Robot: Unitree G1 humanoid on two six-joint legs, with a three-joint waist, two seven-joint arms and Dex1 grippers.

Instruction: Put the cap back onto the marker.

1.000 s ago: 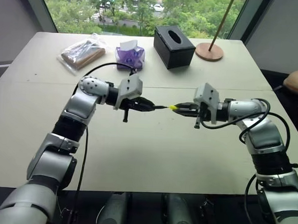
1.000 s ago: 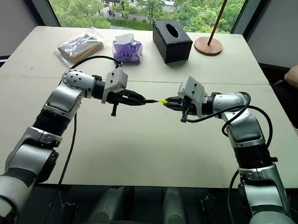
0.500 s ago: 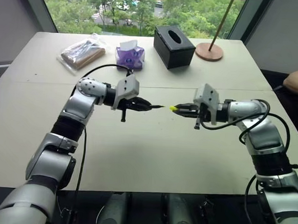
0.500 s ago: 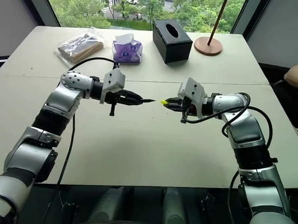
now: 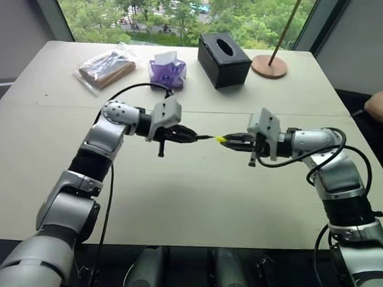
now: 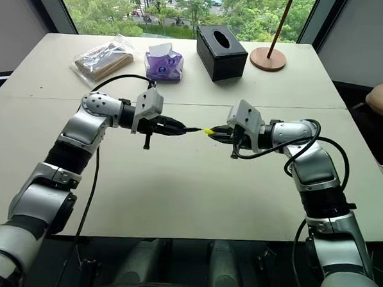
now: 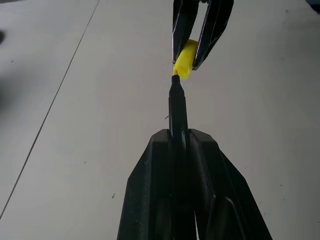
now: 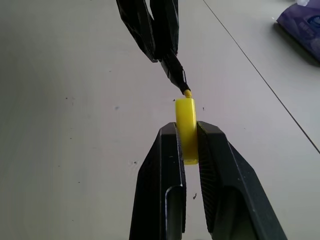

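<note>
Hovering above the desk (image 5: 195, 201) at frame centre, left fingers (image 5: 187, 135) clamped on the marker (image 5: 204, 138), right fingers (image 5: 236, 141) clamped on the cap (image 5: 222, 139). Marker tip at the cap's open mouth, whether entered or just touching impossible to tell. Pointed toward each other, nearly level.

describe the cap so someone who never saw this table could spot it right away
Look over the middle of the pale table, where the two arms meet tip to tip. The right gripper pinches the cap, a tiny yellow cylinder, at the tip of the marker held by the left gripper. Nothing else there is bright yellow.
</note>
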